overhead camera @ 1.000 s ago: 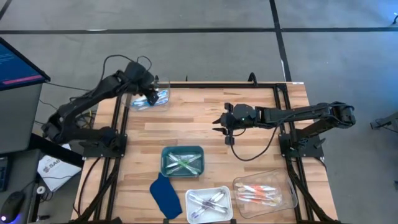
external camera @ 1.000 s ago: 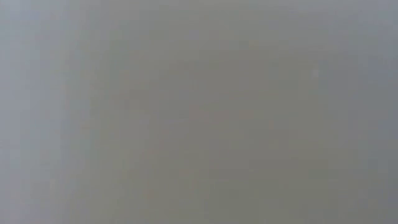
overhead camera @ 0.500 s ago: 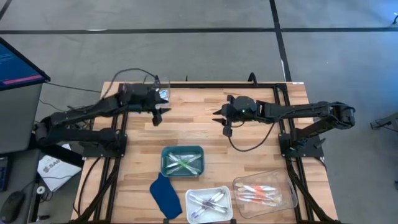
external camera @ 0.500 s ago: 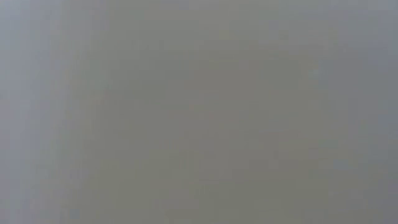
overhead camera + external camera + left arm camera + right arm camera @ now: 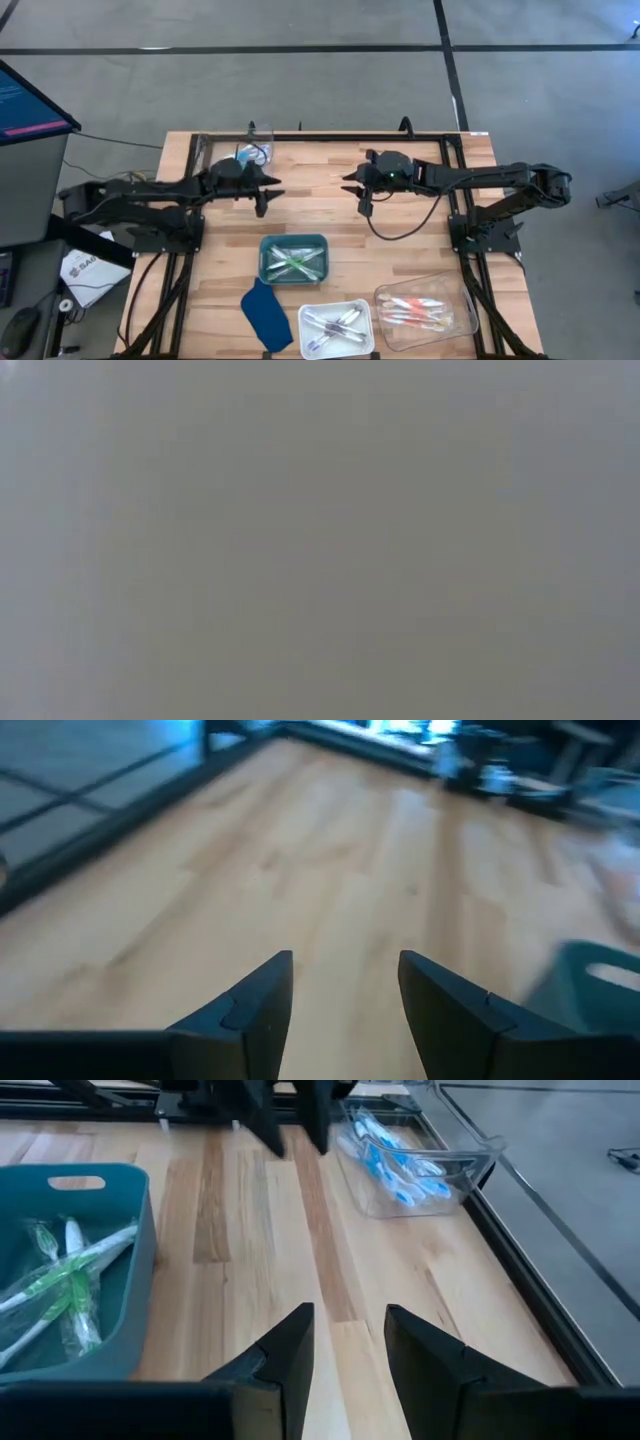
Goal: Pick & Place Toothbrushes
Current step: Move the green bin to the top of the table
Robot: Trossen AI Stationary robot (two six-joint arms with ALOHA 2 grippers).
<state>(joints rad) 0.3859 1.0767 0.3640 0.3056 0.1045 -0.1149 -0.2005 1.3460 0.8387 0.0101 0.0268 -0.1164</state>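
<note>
Both grippers hover over the bare middle of the wooden table, facing each other. My left gripper is open, with nothing between its fingers. My right gripper is open and empty too. Blue toothbrushes lie in a clear tray at the far left. Green toothbrushes lie in a teal tray. Purple-grey ones lie in a white tray, and pink-orange ones in a clear tray at the near right. The low view shows only grey.
A dark blue cloth-like piece lies near the table's front edge, left of the white tray. A black frame runs along the far edge and both sides. A monitor stands off the table to the left.
My left gripper has left the clear tray at the far left and swung down toward the table's middle. It has tipped from pointing downward to nearly level and now faces my right gripper. My right gripper has shifted slightly toward the far edge.
</note>
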